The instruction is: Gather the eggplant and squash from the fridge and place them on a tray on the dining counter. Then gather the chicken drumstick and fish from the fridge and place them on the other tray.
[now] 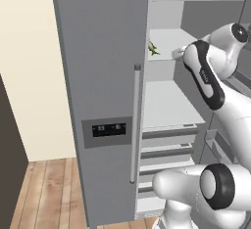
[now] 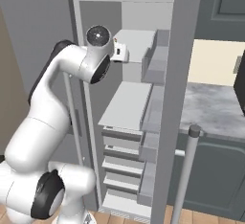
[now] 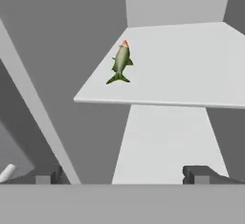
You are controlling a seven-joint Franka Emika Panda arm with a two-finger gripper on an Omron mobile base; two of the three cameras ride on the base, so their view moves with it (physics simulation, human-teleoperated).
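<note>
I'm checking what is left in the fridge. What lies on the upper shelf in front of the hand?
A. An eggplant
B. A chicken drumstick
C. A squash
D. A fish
D: the hand view shows a small green fish lying near the left edge of the upper shelf, beyond the open gripper.

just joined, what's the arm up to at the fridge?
The arm is reaching into the open fridge at the level of the upper shelf. A fish lies on that shelf near its left edge, tail toward the front. The pincer is open, holds nothing and sits in front of and below the shelf edge, short of the fish. It looks lined up to go for the fish next.
</note>
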